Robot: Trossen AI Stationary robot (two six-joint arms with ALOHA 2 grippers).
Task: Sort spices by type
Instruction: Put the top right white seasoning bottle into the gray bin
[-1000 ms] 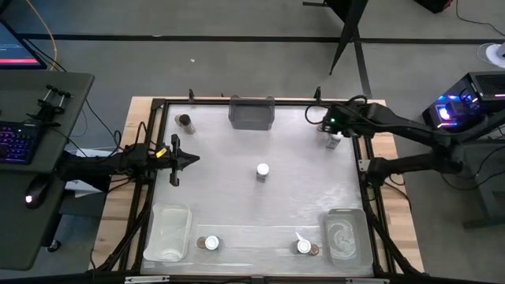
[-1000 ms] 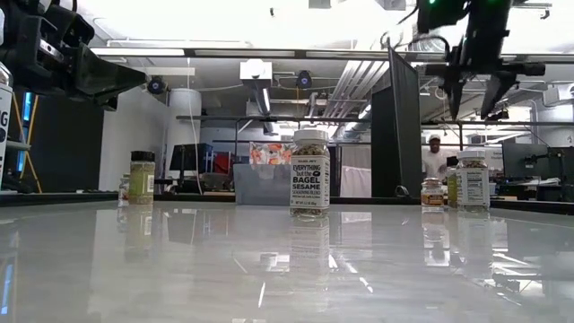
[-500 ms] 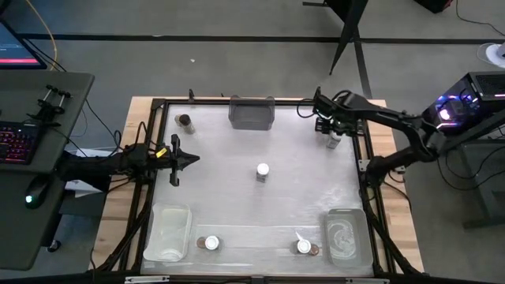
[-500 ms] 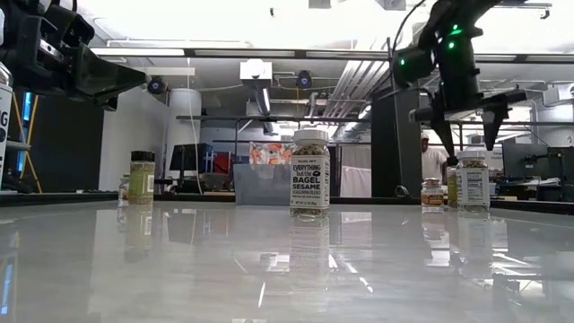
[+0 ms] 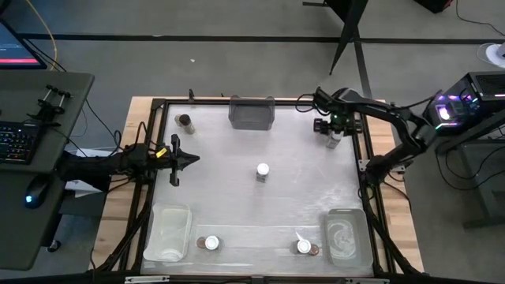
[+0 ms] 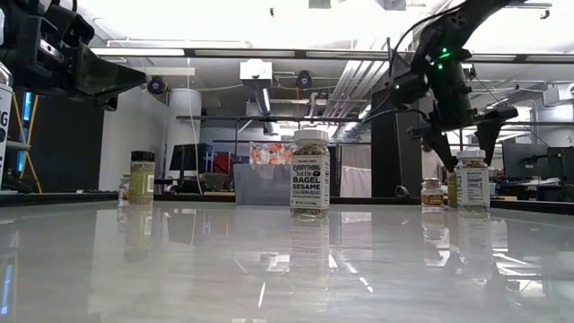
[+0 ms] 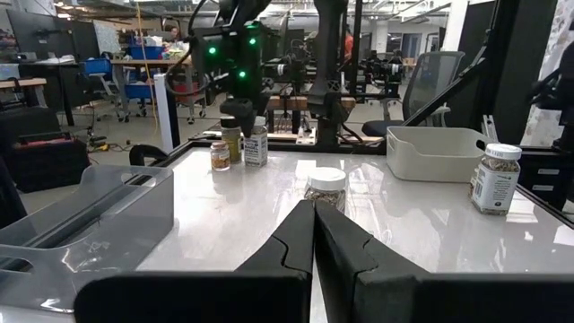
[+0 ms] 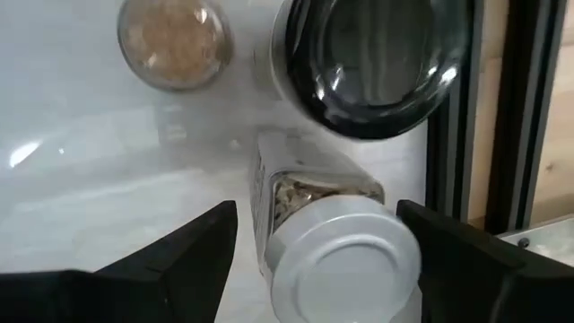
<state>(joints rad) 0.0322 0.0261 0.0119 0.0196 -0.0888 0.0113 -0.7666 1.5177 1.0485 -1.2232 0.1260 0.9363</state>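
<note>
Jars on the bench: I count about nine, spread out in small groups.
Far right corner: three jars bunched together, a white-lidded jar (image 8: 345,256), a dark-lidded jar (image 8: 372,63) and a small cork-topped jar (image 8: 175,40).
Middle: one white-lidded sesame seasoning jar (image 5: 262,171), standing alone and upright.
Far left corner: one jar with a dark top (image 5: 185,122), with a smaller one beside it.
Near edge: a white-lidded jar (image 5: 211,243) just beside the clear bin, and a white-lidded jar (image 5: 304,247) with a small brown one (image 5: 315,250) touching it, next to the other clear bin.
Bins: three total, a clear bin (image 5: 167,231) near left, another clear bin (image 5: 346,234) near right, a grey bin (image 5: 252,113) at the far edge.
Right gripper (image 8: 318,247): pointing down over the far right cluster, fingers spread wide on either side of the white-lidded jar's lid, not squeezing it.
Right arm: reaches in from the right side, bent at the elbow over the bench corner.
Left gripper (image 7: 314,235): fingers pressed together, holding nothing, aimed across the bench toward the middle jar.
Left arm: stretched out level at the left edge of the bench (image 5: 300,189), well away from all the jars.
</note>
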